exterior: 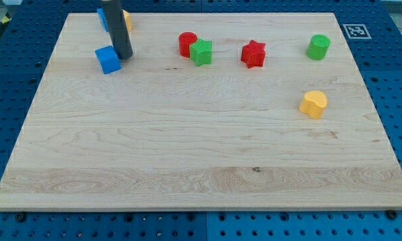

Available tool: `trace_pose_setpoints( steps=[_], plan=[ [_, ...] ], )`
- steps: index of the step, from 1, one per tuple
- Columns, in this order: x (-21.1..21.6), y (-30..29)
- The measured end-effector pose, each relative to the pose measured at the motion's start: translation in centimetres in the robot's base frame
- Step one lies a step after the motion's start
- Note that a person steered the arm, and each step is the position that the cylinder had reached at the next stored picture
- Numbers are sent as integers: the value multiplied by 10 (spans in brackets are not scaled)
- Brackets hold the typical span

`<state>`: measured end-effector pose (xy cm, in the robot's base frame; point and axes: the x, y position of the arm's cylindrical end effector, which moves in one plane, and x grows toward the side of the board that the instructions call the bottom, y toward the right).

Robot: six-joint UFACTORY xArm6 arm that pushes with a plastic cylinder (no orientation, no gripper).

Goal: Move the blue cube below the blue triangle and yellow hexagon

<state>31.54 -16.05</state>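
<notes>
The blue cube sits near the view's top left of the wooden board. My tip is at the cube's right side, touching or almost touching it. The dark rod rises from there and hides most of the blue triangle and the yellow hexagon, which lie just above the cube at the board's top edge. Only slivers of each show on either side of the rod.
A red cylinder and a green star touch each other at top centre. A red star lies to their right. A green cylinder sits at top right. A yellow heart lies at right.
</notes>
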Motion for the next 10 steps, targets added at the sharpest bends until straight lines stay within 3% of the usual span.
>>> trace_pose_setpoints(
  steps=[1, 2, 3, 4, 7, 10],
  plan=[
    [5, 33],
    [42, 64],
    [80, 57],
    [81, 11],
    [-8, -78],
    [13, -32]
  ],
)
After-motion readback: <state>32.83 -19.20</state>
